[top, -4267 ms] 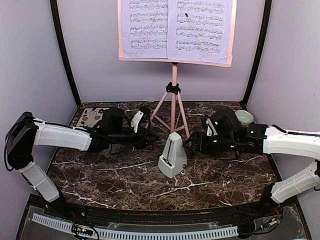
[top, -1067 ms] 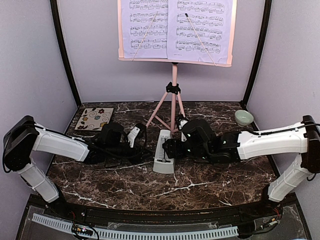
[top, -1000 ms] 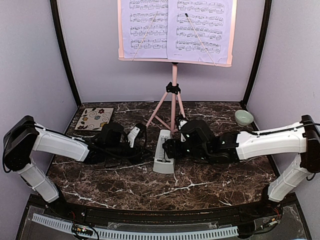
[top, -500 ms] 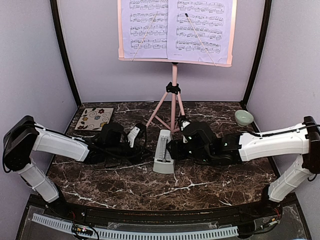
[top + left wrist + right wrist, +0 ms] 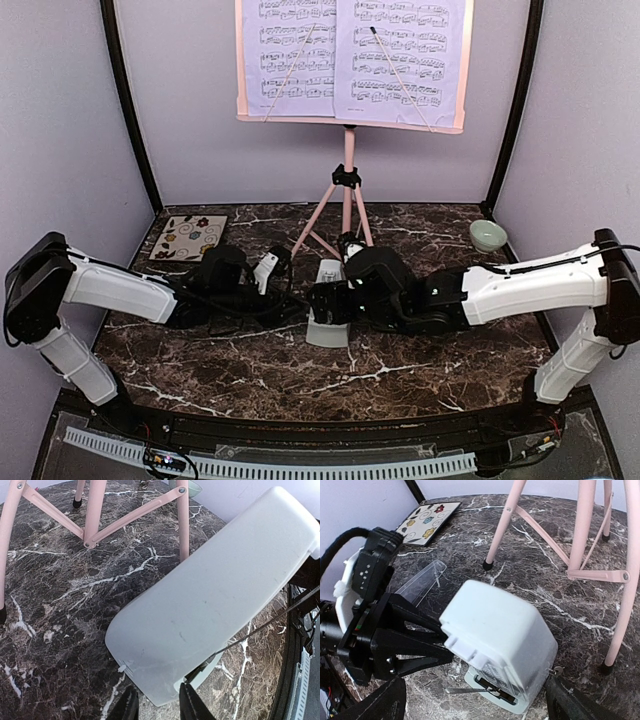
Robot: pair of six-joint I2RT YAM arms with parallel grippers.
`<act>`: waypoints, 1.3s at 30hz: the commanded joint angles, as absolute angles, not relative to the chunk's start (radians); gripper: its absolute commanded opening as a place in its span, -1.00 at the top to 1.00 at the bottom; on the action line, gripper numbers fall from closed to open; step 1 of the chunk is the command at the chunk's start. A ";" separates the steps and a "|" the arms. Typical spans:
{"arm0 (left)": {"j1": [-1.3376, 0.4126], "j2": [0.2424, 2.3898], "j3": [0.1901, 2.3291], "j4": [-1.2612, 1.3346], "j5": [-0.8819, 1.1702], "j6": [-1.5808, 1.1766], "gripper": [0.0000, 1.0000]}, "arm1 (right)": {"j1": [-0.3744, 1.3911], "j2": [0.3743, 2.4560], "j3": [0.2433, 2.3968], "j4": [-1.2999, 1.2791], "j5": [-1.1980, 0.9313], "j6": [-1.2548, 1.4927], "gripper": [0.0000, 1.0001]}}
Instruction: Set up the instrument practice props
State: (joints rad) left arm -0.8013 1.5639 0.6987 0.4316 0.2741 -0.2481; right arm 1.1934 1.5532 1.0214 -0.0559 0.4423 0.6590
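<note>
1. Writing: two sheet-music pages, left (image 5: 290, 60) and right (image 5: 400, 55), carry printed staves. The notes are too small to read. The floral tile (image 5: 188, 236) shows flower and swirl prints.
2. The pages sit side by side and upright on the desk of the pink music stand (image 5: 349, 150). Their staves run left to right and face the near edge. The stand's pole is vertical, with its tripod feet on the marble table (image 5: 400, 370) toward the back centre.
3. The white metronome (image 5: 495, 635) is at mid-table, just in front of the stand's legs and between the two grippers. Its base plate is on the marble, narrow end up, long axis close to vertical. The exact tilt cannot be made out.
4. The face with the grille and dark slot turns toward the near edge.
5. Left gripper (image 5: 157, 692): fingers drawn in, part open beside the metronome's left side, pinching nothing.
6. Right gripper (image 5: 475, 685): fingers spread wide on either side of the metronome, with no contact seen.
7. A pale green bowl (image 5: 487, 235) sits at back right, well apart. The tile is at back left.
</note>
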 commanded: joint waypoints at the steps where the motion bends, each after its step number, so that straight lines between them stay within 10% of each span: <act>1: -0.802 1.508 0.681 0.429 0.261 -0.257 0.40 | 1.208 1.580 1.093 -0.134 0.613 0.746 -0.97; 18: -0.784 1.431 0.668 0.363 0.189 -0.257 0.39 | 1.160 1.214 0.793 -0.474 0.747 0.956 -0.90; 26: -0.514 1.227 0.646 0.133 0.116 -0.328 0.38 | 1.051 0.893 0.714 -0.629 0.767 0.938 -0.97; 39: -0.228 1.173 0.910 -0.154 0.247 -0.219 -0.23 | 0.947 0.718 0.791 -0.628 0.689 0.729 -1.00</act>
State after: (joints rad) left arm -0.2382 1.1442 0.7956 -0.0349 0.1715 -0.2516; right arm 0.9783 0.7094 0.7284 -0.6479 0.7158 0.8238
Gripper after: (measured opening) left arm 0.532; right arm 0.999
